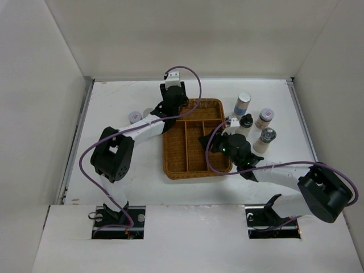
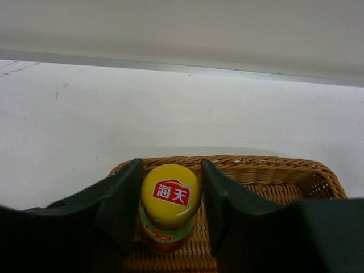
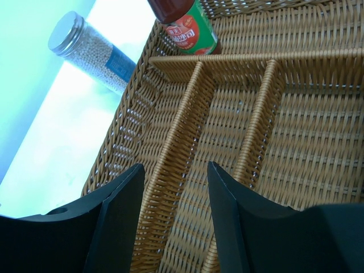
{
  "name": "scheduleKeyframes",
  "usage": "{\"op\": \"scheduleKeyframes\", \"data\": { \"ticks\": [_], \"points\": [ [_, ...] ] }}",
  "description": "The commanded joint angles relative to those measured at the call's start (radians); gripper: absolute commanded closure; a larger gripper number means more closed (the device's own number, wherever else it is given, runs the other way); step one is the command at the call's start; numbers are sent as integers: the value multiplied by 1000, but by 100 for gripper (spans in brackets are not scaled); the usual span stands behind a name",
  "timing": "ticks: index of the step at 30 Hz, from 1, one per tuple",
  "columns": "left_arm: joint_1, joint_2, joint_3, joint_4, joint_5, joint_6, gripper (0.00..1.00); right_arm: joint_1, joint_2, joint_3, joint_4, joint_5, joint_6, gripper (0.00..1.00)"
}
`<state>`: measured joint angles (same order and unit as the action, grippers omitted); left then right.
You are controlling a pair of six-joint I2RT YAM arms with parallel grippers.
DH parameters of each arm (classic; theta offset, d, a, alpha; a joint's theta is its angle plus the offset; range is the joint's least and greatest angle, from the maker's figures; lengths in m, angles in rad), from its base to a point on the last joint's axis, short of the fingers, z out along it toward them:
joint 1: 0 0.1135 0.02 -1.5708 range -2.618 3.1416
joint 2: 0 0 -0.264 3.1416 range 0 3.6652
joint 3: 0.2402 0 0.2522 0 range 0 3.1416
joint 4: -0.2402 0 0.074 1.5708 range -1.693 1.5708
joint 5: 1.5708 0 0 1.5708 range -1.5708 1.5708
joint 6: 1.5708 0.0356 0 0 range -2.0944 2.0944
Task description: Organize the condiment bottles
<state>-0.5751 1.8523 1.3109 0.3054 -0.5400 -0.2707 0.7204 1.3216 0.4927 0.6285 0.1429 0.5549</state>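
Wickerwork marks the middle of the white table (image 1: 114, 170): a brown rectangular woven tray (image 1: 196, 173) with 1 crosswise compartment along its far side and 3 long ones nearer the arms. The red-sauce bottle (image 2: 169, 196), yellow-capped with a green-banded label, stands upright at the left end of the crosswise compartment. The left gripper (image 2: 171, 170) brackets that cap, a black finger close against each side; whether the claw pinches it or merely flanks it cannot be told. The right gripper (image 3: 175, 168) hangs over the long compartments, claw spread, nothing between its fingers, a woven divider (image 3: 182, 131) below the gap. Just outside the tray's far left corner stand a clear cylinder (image 3: 85, 48) with metal lid, pale beads and blue label, and a small white-lidded jar (image 1: 135, 115). Right of the tray 4 more stand on the table: a blue-labelled cylinder (image 1: 243, 104) with silver lid, a black-capped shaker (image 1: 245, 121), a pale-lidded spice jar (image 1: 264, 118) and a chrome-topped shaker (image 1: 266, 139).
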Motion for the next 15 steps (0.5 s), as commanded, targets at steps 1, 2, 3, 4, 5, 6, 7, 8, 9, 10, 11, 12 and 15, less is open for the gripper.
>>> {"op": "scheduleKeyframes", "data": {
  "ticks": [1, 2, 3, 4, 5, 6, 7, 8, 9, 10, 11, 12, 15],
  "points": [
    [-7, -77, -41, 92, -37, -19, 52, -20, -12, -2, 36, 8, 5, 45],
    [-9, -90, -50, 95, -38, -18, 48, -17, -16, -2, 34, 4, 5, 45],
    [-10, -100, -58, 100, -40, -18, 44, -14, -22, -2, 31, 9, 0, 45],
    [-10, -114, -65, 100, -41, -18, 38, -14, -27, -3, 31, 15, -1, 44],
    [-13, -134, -71, 100, -44, -18, 33, -17, -25, -5, 34, 17, -1, 44],
    [-16, -157, -82, 101, -48, -15, 27, -20, -19, -5, 31, 17, 2, 44],
    [-18, -183, -96, 101, -52, -13, 21, -22, -13, -3, 30, 12, 5, 44],
    [-19, -215, -111, 103, -52, -12, 15, -22, -13, 0, 27, 9, 5, 44],
    [-18, -253, -133, 103, -54, -10, 11, -17, -18, 3, 22, 11, -1, 44],
    [-15, -295, -154, 103, -54, -10, 9, -17, -22, 3, 19, 17, -3, 43],
    [-7, -333, -174, 92, -54, -10, 8, -17, -24, -2, 26, 17, -4, 43],
    [-2, -373, -197, 86, -57, -10, 8, -20, -21, -3, 30, 17, 0, 43],
    [17, -493, -281, 31, -60, -21, 11, -22, -15, 3, 19, 14, 7, 43]
  ]
}}
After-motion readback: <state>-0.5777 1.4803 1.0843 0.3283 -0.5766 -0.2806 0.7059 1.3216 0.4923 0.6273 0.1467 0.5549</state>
